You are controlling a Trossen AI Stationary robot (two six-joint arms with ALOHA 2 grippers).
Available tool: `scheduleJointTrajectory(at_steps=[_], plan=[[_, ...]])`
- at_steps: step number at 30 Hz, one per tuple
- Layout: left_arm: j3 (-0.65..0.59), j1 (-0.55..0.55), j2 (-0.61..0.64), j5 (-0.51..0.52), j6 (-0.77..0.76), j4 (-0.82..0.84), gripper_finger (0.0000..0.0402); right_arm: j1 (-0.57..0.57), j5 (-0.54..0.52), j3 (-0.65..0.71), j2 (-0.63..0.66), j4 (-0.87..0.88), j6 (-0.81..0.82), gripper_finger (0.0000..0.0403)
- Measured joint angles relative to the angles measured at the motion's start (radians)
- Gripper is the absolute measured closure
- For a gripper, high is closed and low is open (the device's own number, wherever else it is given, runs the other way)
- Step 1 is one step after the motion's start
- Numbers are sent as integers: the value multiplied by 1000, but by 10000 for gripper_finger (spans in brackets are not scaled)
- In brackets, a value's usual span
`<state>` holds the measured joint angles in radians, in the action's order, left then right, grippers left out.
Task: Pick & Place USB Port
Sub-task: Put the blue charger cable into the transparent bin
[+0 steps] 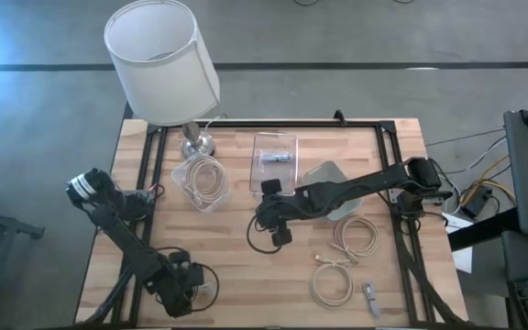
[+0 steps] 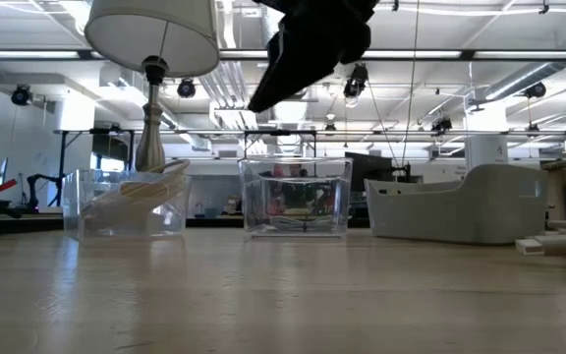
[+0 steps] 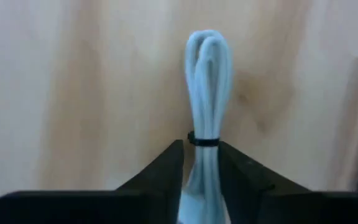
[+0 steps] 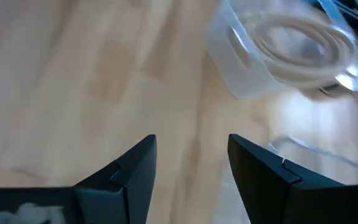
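- The cable bundle (image 3: 207, 74) is seen in the left wrist view as a pale, whitish cord folded into a long narrow loop, and it is tied around by a thin black band (image 3: 204, 140).
- The bundle is held in the left gripper above the wooden table (image 1: 236, 275), near the front left corner, as is shown in the high view.
- The left gripper (image 3: 201, 163) is set low over the table. Its two dark fingers (image 3: 166, 167) are brought narrow and are pressed on both sides of the cord, just below the black band.
- The right gripper (image 4: 191, 155) is held above the middle of the table with its fingers partly open, and nothing is found between them.
- A clear container (image 1: 200, 181) with a coiled cable inside is placed beside the lamp (image 1: 163, 60).
- A second clear box (image 1: 275, 158) and a grey tray (image 1: 330, 179) are placed further right.
- Two more coiled cables (image 1: 332, 280) are laid near the front right.
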<state>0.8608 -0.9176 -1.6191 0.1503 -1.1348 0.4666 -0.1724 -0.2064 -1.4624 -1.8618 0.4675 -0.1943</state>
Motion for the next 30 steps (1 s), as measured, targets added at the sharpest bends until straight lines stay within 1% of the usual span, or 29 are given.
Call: scheduleJointTrajectory(at_steps=[2,5,7,8,9,11,13,17,19,23,24,27,30], plan=[[3,11,13,109,43,14,340,0,88,1,0,-28,0,211],[21,22,33,286,99,-4,380,-1,264,1,0,-98,17,216],[26,37,35,375,136,4,381,-1,375,3,0,-149,41,219],[29,48,35,420,152,5,381,-2,411,5,0,-171,49,220],[34,59,35,463,172,4,378,-6,425,7,0,-183,53,222],[45,83,36,535,202,-3,367,-14,421,7,0,-188,47,224],[52,111,36,578,244,-2,360,-21,417,8,0,-188,24,227],[64,177,36,661,360,-49,365,-32,417,10,0,-189,4,231],[68,199,36,679,431,-89,371,-32,403,10,0,-189,7,232],[71,219,36,697,594,-210,373,-31,310,10,0,-183,-3,232],[71,220,36,704,626,-235,371,-30,301,10,0,-179,-8,232],[71,222,37,749,664,-258,369,-30,296,11,0,-168,-9,232],[71,223,47,759,666,-249,369,-30,296,11,0,-142,-8,232]])
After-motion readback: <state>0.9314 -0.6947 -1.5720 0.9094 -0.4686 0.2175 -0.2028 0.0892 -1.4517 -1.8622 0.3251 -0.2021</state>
